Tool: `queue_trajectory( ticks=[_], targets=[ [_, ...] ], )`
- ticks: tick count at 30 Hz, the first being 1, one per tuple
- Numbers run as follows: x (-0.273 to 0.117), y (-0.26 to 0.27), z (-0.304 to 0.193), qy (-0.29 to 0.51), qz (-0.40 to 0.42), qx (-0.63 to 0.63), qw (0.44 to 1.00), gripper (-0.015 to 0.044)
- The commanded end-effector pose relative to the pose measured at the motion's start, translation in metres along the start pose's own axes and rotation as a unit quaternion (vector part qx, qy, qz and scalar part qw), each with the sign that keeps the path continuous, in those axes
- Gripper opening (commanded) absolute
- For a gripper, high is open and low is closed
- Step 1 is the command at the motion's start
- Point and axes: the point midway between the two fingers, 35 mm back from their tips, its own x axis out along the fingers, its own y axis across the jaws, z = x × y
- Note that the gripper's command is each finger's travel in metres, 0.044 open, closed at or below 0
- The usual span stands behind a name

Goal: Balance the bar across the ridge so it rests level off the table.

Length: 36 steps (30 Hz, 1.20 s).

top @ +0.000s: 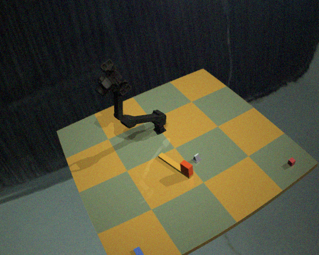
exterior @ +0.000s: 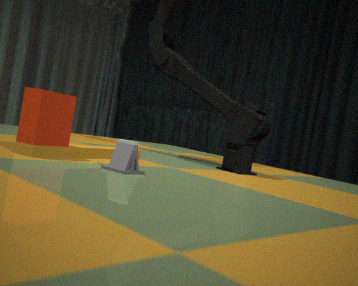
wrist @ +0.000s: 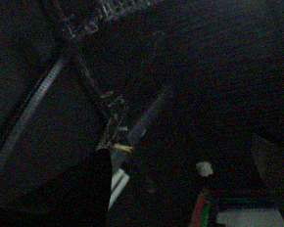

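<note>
The yellow bar (top: 169,161) (exterior: 89,153) lies flat on the checkered table, with a large orange-red block (top: 187,169) (exterior: 50,118) on one end. The small grey ridge (top: 196,158) (exterior: 123,157) stands beside the bar on a thin base plate, with nothing on it. My gripper (top: 114,77) is raised high at the table's far left side, well away from both bar and ridge. It is open and empty. In the wrist view, dark finger shapes stand apart at the left and right, and neither bar nor ridge shows. The gripper is out of frame in the exterior view.
A small red cube (top: 291,161) sits near the table's right corner. A blue block (top: 138,251) is partly cut off at the bottom of the top view. The arm's base (top: 159,128) (exterior: 238,157) stands behind the bar. Dark curtains hang beyond the table.
</note>
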Motion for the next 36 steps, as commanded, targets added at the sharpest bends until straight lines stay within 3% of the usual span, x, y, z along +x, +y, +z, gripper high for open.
queue_trajectory(
  ticks=[1, 19, 36],
  targets=[
    [-0.011, 0.018, -0.029, 0.002, 0.03, -0.052, 0.998, 0.0315],
    [-0.035, 0.054, -0.146, 0.029, 0.097, -0.126, 0.987, 0.0315],
    [-0.029, 0.027, -0.254, 0.089, 0.083, -0.184, 0.975, 0.0315]
  ],
)
